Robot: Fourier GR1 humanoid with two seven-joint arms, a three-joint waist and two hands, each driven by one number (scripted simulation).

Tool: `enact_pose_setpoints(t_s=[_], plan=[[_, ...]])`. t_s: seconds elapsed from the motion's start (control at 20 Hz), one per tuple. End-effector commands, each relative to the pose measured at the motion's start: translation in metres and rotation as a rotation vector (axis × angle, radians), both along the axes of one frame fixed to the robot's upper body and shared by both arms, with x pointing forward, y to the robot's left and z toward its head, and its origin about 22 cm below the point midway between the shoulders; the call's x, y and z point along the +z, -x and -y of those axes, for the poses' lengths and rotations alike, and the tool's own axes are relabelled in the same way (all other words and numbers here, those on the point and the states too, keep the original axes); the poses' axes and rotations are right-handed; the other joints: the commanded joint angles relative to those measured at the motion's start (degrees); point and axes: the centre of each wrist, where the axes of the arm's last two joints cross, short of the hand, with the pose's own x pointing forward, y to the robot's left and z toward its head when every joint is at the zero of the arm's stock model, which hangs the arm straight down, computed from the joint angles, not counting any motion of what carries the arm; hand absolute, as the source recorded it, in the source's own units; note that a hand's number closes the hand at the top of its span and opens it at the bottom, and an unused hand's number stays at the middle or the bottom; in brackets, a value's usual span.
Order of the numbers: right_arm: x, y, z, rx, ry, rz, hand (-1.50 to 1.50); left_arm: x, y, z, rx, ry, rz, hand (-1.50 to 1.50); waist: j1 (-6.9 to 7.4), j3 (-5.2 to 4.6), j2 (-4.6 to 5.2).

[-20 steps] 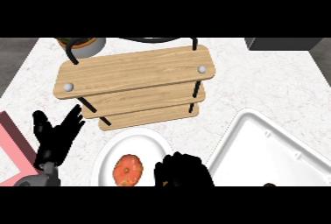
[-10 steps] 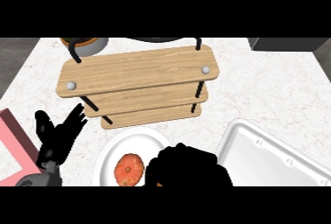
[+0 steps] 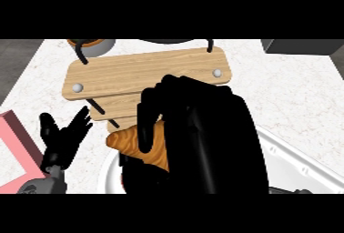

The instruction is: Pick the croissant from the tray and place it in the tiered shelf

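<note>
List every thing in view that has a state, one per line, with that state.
Croissant: lifted off the tray, held in the right hand.
Right hand: fingers curled round the croissant, raised in front of the shelf.
Left hand: open, fingers up, resting at the view's left.
Shelf: upright, top tier bare.
Tray: on the counter, partly hidden by the right hand.
Plate: on the counter, mostly hidden.

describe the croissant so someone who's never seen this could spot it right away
Start at the wooden tiered shelf at the top middle of the counter. Just below its lower tiers, the big black right robot hand is curled round the croissant, over a white plate. It is the only golden-brown, ridged, pointed pastry, poking out leftward from the fingers.
</note>
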Motion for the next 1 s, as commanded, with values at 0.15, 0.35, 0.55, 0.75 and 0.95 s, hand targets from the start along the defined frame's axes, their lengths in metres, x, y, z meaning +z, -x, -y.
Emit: enact_pose_setpoints(t_s=[0.15,0.35,0.55,0.75,0.95], plan=[[0.065,-0.038,-0.024,-0.063,0.05,-0.172,1.5,-0.001,0.003,-0.009,0.012,0.0,-0.022,0.0,-0.41,0.06,0.23],[0.087,-0.054,-0.043,-0.047,0.108,-0.179,1.5,0.001,-0.009,-0.005,0.023,-0.005,-0.009,0.0,-1.09,0.08,0.39],[0.077,-0.084,-0.054,-0.061,0.119,-0.192,1.5,-0.004,0.009,-0.016,0.012,-0.007,-0.025,0.0,-0.85,0.15,0.47],[0.091,-0.113,-0.057,-0.057,0.122,-0.189,1.5,-0.007,0.002,0.004,0.013,0.002,-0.018,0.0,-1.06,0.16,0.61],[0.052,-0.136,-0.061,-0.078,0.145,-0.193,1.5,-0.006,0.0,-0.009,0.014,-0.019,-0.008,0.0,-1.09,0.16,0.7]])
